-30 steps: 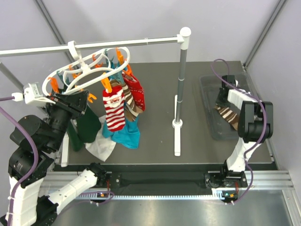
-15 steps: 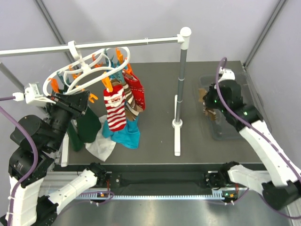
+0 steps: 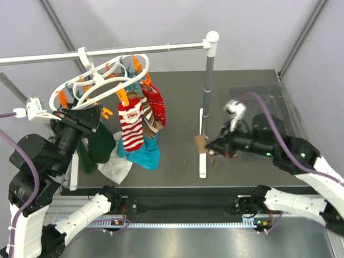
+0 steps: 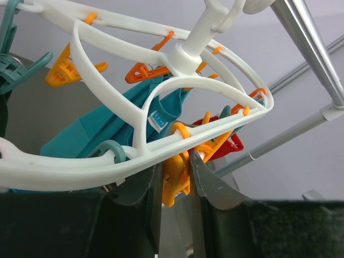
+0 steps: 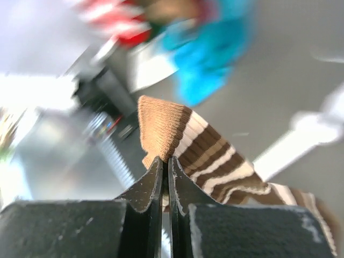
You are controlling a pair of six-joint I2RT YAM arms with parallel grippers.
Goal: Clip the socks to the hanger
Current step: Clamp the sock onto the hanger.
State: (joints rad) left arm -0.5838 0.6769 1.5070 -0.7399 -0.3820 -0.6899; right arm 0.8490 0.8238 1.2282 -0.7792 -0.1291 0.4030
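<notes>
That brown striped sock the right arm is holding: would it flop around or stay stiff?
Probably floppy: the brown striped sock bends over the right gripper, and its free end trails away unsupported. It is likely very light, since a pinch on one fold holds all of it. The ribbed knit looks grippy, so slipping seems unlikely.

The left arm stood raised at the left side, its black two-finger left gripper tilted upward with jaws closed about an orange plastic clothespin. The right arm lay extended high above the table toward the centre, its right gripper pinched tight on a brown cream-striped sock.
</notes>
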